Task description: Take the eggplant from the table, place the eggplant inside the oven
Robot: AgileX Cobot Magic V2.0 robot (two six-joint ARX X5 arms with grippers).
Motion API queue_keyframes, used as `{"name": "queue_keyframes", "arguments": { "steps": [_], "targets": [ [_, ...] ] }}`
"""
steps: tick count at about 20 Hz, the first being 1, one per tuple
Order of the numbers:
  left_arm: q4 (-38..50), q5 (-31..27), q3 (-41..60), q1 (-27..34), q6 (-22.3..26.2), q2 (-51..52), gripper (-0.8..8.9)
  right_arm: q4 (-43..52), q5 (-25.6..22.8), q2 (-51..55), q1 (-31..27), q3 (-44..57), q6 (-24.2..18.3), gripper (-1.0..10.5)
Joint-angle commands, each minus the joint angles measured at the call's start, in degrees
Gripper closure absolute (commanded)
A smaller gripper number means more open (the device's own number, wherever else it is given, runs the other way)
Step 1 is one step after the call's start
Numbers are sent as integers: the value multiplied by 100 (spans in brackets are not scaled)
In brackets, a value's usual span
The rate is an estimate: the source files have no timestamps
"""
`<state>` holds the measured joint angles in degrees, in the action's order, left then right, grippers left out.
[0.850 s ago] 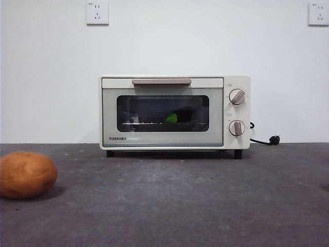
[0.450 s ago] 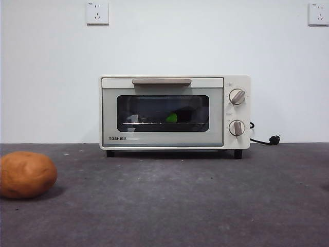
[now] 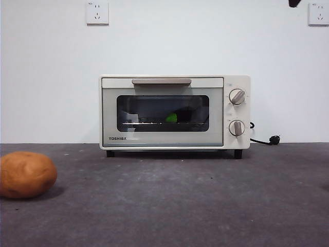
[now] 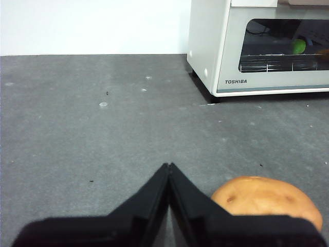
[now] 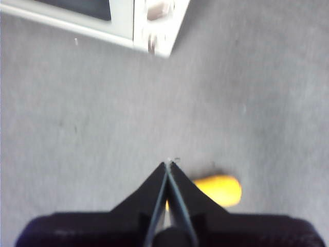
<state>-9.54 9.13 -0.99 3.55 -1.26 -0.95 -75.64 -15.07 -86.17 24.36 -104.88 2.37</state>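
Your oven (image 3: 175,112) sits at the middle of the tabletop (image 3: 185,206), against the white wall, and its door is shut, bar handle (image 3: 161,81) level across the top. Look through the dark glass: the eggplant (image 3: 180,116) is inside, lying on the wire rack, its green cap (image 3: 171,118) bright near the centre of the window and the dark body running off toward 3 o'clock (the body is hard to pick out against the glass). Two round knobs (image 3: 237,96) sit one above the other on the oven's 3 o'clock side, and a black cord with its plug (image 3: 274,139) lies on the tabletop just past that side.

At 8 o'clock in the front view you have the potato (image 3: 26,174), resting on the tabletop well apart from the oven. Your left gripper (image 4: 168,165) hangs just beside it, jaws pressed together and holding nothing; from its camera the oven's front corner and the green cap show beyond.

Your right gripper (image 5: 168,163) is up high, only a black tip at 1 o'clock in the front view, jaws together and empty too. Its picture is blurred. Below it lies a yellow object (image 5: 218,190) on the tabletop, with the oven's knob corner farther off.
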Motion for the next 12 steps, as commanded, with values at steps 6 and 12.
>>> {"name": "queue_keyframes", "arguments": {
  "steps": [6, 12],
  "targets": [
    [55, -13, 55, 17, -77, -20, 817, 490, -17, -35, 0, 13, 61, 946],
    [55, -15, 55, 17, -77, -31, 817, 887, -188, 291, -278, 13, -260, 946]
  ]
}}
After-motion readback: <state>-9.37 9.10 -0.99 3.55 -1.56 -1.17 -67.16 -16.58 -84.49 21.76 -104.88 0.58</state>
